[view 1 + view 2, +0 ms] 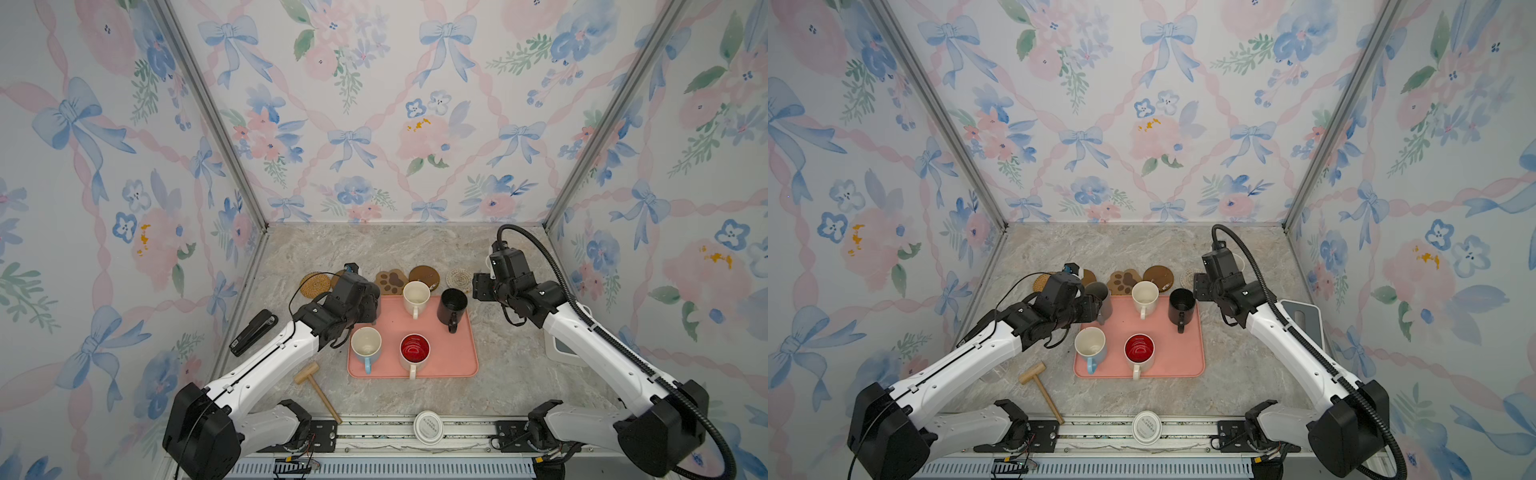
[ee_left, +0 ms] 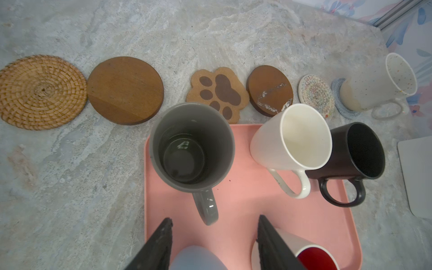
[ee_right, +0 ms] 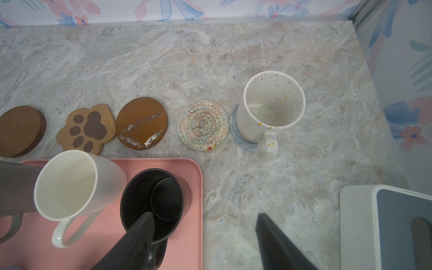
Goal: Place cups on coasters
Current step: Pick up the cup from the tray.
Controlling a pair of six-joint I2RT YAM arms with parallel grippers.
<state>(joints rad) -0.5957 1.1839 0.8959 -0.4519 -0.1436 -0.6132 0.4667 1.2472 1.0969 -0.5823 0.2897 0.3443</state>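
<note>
L jaws spread, empty, just short of grey mug [image 2: 191, 145] handle; mug upright on pink tray [image 2: 245, 205]. R jaws spread, empty, near black mug [image 3: 152, 198] on tray. Speckled mug [image 3: 271, 102] upright on grey-blue coaster [image 3: 240, 141] at row's R end.

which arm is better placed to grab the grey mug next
Left. The left gripper is open, with the handle of the grey mug just ahead of its jaws. The right gripper hangs open by the black mug, farther away.

pink tray [image 1: 453, 353], black mug [image 1: 453, 305], floral walls [image 1: 374, 104]
</note>
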